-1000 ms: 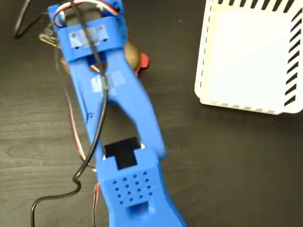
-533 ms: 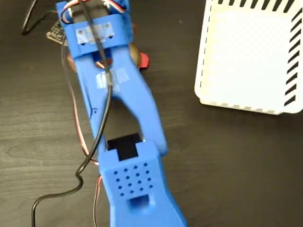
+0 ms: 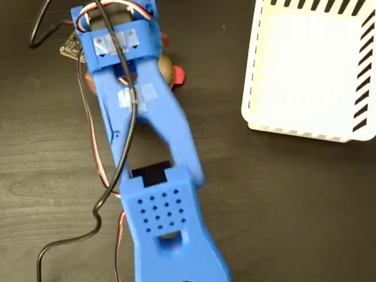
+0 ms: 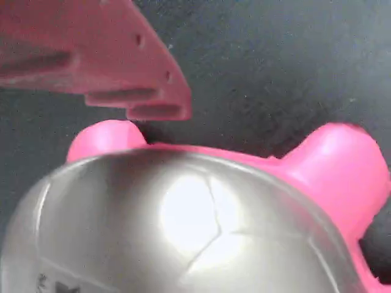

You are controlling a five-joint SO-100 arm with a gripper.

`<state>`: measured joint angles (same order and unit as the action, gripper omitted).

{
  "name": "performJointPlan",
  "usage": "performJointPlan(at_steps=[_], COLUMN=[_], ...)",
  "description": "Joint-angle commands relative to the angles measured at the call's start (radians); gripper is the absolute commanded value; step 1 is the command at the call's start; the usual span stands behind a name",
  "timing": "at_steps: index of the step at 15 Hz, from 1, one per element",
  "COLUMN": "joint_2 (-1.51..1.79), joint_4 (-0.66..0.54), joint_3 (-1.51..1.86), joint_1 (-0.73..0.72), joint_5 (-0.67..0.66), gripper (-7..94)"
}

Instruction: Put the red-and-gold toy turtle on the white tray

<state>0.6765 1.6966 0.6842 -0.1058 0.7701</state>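
Overhead, blue arm (image 3: pixel 147 129) stretched over turtle (image 4: pixel 201 226), claw (image 4: pixel 131 91) grip seemingly unclear, tray (image 3: pixel 311 70) apart.

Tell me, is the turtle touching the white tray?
Apart. The fixed view shows bare dark table between the red-and-gold toy turtle, peeking from under the blue arm, and the white tray.

The blue arm (image 3: pixel 150 153) stretches up the fixed view from the bottom edge — wrist at the top left. One pink finger (image 4: pixel 104 58) shows in the wrist view; the jaws' spacing cannot be told.
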Motion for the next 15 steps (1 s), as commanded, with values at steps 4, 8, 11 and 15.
performJointPlan(at_steps=[4,8,11,15], joint_2=[0.02,0.014,0.054,0.207], joint_4=[0.002,0.002,0.003,0.0], joint_3=[-0.069,-0.078,-0.067,0.046], joint_1=[-0.011,-0.005,0.002,-0.009], joint_5=[0.012,0.012,0.012,-0.089], gripper=[54,32,0,0])
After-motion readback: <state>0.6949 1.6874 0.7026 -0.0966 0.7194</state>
